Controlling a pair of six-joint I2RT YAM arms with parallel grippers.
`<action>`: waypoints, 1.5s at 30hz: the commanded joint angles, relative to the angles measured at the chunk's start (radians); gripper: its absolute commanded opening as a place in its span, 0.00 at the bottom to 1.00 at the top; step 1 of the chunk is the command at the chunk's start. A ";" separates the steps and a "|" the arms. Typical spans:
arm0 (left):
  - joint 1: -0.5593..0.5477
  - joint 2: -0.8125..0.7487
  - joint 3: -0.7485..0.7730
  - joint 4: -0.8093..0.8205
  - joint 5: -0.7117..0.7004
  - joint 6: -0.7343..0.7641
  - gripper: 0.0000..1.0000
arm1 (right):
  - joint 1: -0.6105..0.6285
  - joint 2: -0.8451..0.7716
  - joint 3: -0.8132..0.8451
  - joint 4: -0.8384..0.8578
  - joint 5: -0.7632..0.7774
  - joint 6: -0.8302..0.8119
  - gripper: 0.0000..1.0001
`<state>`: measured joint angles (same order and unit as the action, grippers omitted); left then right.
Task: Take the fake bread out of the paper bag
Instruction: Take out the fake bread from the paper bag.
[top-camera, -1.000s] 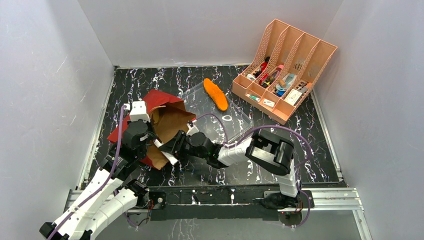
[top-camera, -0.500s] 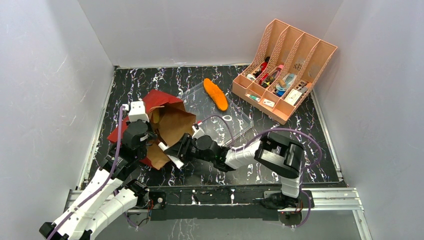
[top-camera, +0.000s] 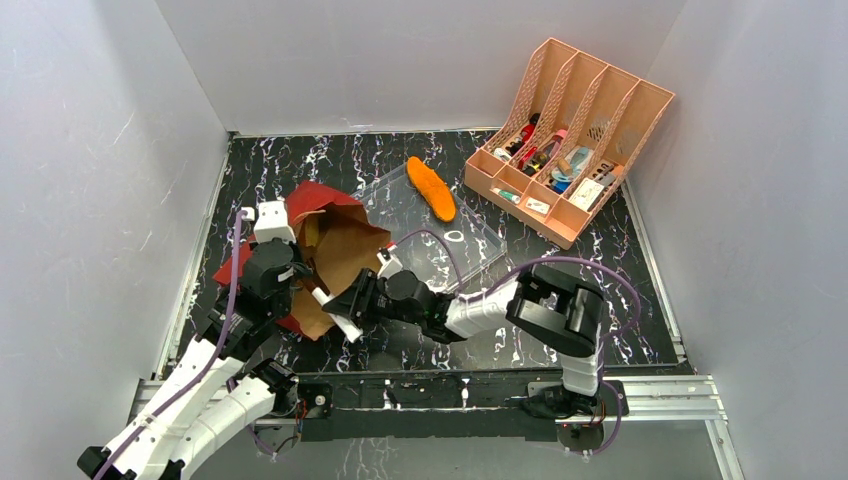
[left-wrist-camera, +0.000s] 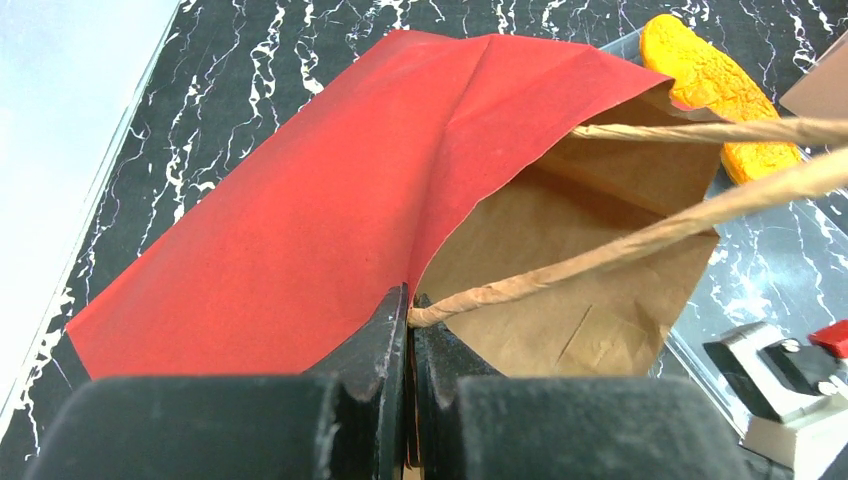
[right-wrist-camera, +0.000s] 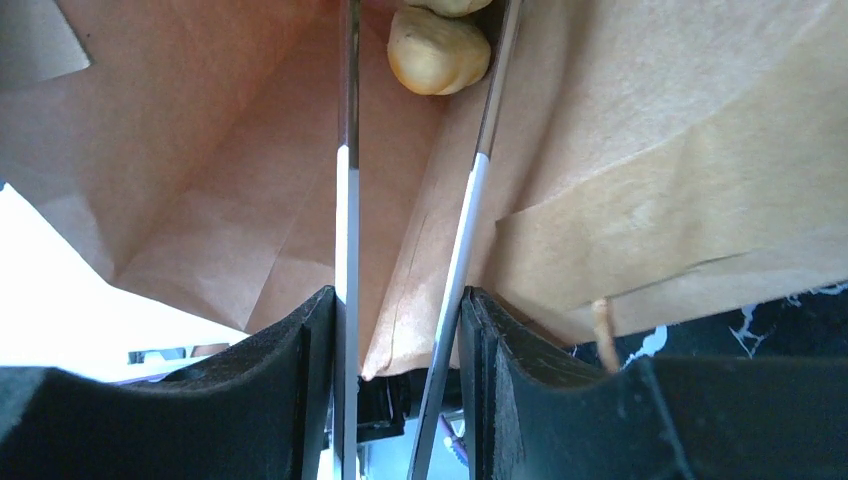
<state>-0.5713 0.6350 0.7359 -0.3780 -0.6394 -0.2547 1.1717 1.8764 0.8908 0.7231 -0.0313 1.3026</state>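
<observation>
Bread dead ahead: tan rounded fake piece (right-wrist-camera: 437, 50) deep in the glossy red paper bag (left-wrist-camera: 300, 200), straight beyond the partly closed right hand (right-wrist-camera: 420, 110); left hand (left-wrist-camera: 408, 320) clenches the rim.

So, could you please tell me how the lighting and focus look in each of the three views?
Top external view: evenly lit and sharp, faint sheen on the clear plastic tray. Left wrist view: the glossy red paper bag is crisp, the left hand dark and soft. Right wrist view: blown-out white patch lower left, the tan round toy bread piece in focus.
</observation>
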 joint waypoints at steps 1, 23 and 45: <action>0.001 -0.019 0.052 0.007 0.015 -0.007 0.00 | 0.004 0.031 0.098 0.031 -0.031 -0.037 0.41; 0.002 -0.012 0.051 0.012 0.012 -0.006 0.00 | 0.001 -0.009 0.114 -0.037 -0.006 -0.067 0.00; 0.002 0.052 0.077 -0.031 -0.182 -0.066 0.00 | 0.009 -0.461 -0.201 -0.151 0.058 -0.182 0.00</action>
<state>-0.5713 0.6695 0.7547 -0.3969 -0.7332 -0.3007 1.1715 1.5596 0.7393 0.5635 0.0036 1.1785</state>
